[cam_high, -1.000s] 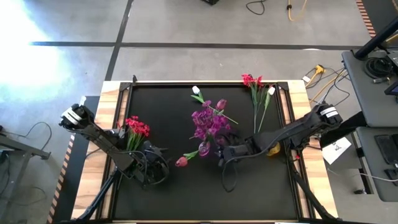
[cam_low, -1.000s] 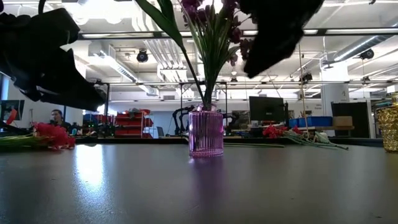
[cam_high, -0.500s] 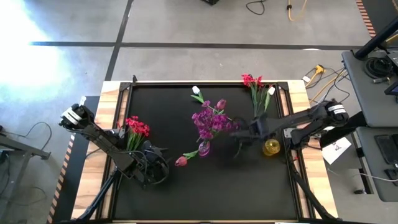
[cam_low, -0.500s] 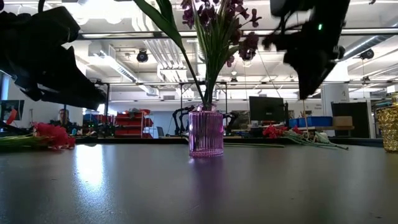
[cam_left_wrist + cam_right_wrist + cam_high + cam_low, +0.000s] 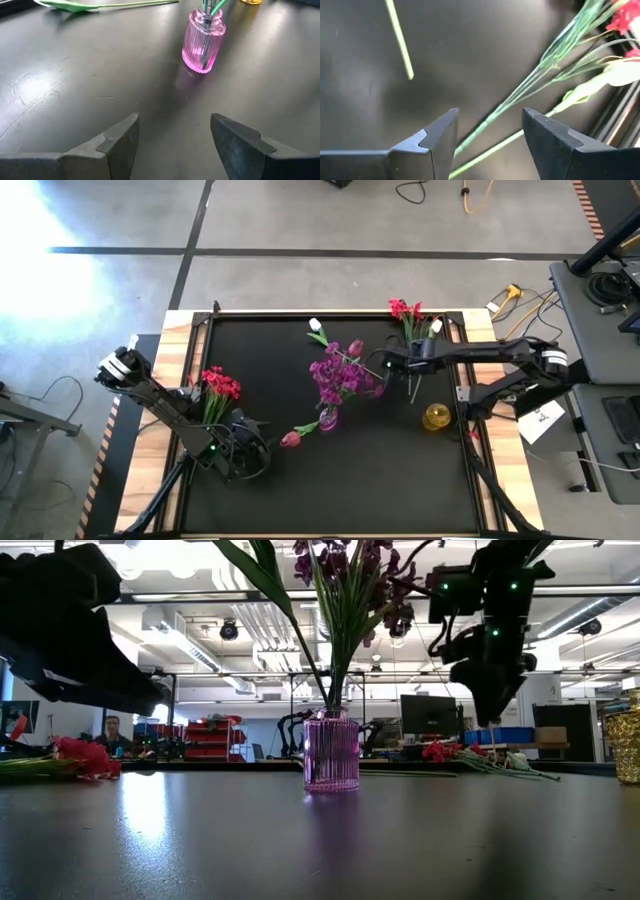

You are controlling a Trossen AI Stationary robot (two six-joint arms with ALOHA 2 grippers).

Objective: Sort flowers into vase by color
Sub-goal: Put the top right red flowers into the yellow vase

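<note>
Reaching comes now: my right hand (image 5: 388, 362), open and empty, hovers over thin red-bloomed green stems (image 5: 412, 335) at the black worktop's (image 5: 400, 470) upper right; next I must lower and close.

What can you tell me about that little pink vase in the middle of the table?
The pink vase is small, ribbed and see-through, like tinted glass, with a narrower neck. It stands upright near the middle of the black table, touched by neither arm. Green stems run down inside it, carrying purple flowers above its mouth.
</note>
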